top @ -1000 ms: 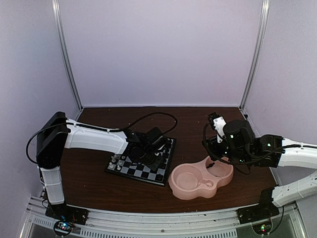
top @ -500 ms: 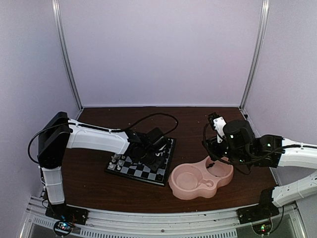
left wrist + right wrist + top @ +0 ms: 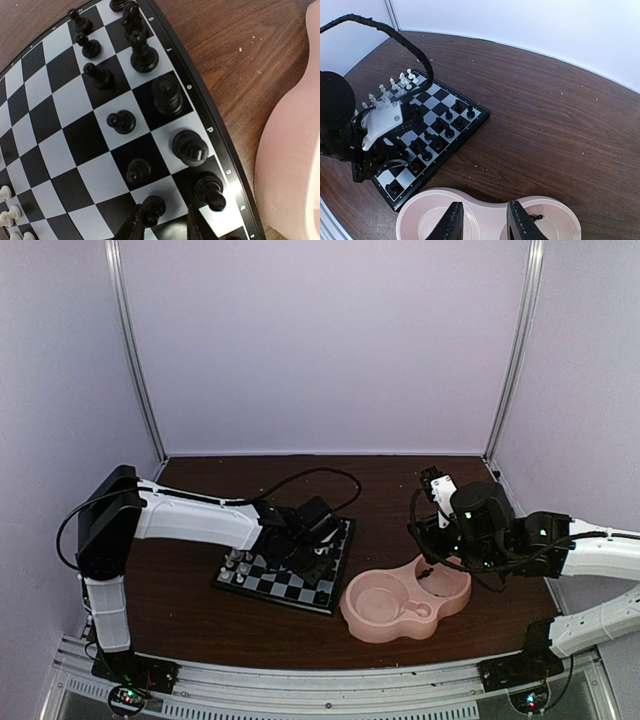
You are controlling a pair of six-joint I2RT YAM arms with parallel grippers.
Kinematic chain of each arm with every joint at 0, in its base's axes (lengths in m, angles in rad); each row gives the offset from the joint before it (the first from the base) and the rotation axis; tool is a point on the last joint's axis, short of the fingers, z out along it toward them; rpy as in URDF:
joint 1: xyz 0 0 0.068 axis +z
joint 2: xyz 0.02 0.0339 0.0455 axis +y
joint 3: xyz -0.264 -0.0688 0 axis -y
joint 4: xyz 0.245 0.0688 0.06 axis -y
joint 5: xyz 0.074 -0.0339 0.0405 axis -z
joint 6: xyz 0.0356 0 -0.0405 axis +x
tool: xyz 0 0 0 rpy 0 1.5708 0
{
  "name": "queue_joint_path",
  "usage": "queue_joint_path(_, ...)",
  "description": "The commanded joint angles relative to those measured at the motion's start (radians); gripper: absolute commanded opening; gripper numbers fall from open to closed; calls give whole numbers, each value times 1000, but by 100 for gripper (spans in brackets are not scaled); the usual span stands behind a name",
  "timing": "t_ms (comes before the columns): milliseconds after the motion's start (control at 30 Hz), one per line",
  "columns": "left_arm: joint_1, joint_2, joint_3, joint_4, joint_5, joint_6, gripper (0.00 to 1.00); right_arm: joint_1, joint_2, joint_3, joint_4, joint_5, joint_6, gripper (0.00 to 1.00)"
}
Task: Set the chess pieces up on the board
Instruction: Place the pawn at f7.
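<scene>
- The walls [image 3: 320,340] all round are pale lilac, with thin metal posts [image 3: 135,350] in the back corners.
- The worktop [image 3: 400,475] is dark brown wood.
- The left arm [image 3: 190,520] is white and black. It reaches across to the far right part of the chess board.
- The right arm [image 3: 590,550] comes in from the right side and bends over the pink dish.
- A pink double-bowl dish [image 3: 385,612] sits on the worktop in front of the middle, just right of the board.
- The board [image 3: 295,588] has black and pale checks. It lies flat on the worktop and turned a bit, with a strip of brown wood between it and the dish.
- A black cable [image 3: 395,35] loops up over the left arm.
- The left claw [image 3: 165,212] is down low over the board's edge. Its two fingers are apart.
- The right claw [image 3: 485,205] hangs above the dish. Its fingers are apart with nothing between them.
- The black chess pieces [image 3: 167,95] stand in two rows by the edge near the dish, tall ones by the edge and pawns in the next row.
- The white chess pieces [image 3: 395,85] stand along the other edge.
- One black pawn [image 3: 152,206] stands between the left claw's fingers, close to one finger and clear of the other.
- A small black piece [image 3: 536,217] lies in the right bowl of the dish.
</scene>
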Motion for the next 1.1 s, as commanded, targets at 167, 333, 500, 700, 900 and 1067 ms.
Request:
queue_joint_path(167,6,17,25,-1,19,7,29,-6,-17,-12,18,21,-5,32)
queue_joint_path(333,6,18,22,-1,21,6,25,-5,-17,-11,19,21,-5,32)
queue_joint_path(500,7,24,23,-2,21,7,25,-5,-19,-13,18,21,-4,32)
queue_joint_path(700,7,37,27,-3,19,6,26,-6,-19,-13,19,21,-4,32)
queue_joint_path(900,7,25,23,-5,4,1,28,-6,-18,-12,20,20,-5,32)
queue_joint_path(1067,7,8,16,-5,-5,2,29,-6,-18,-11,18,18,-6,32)
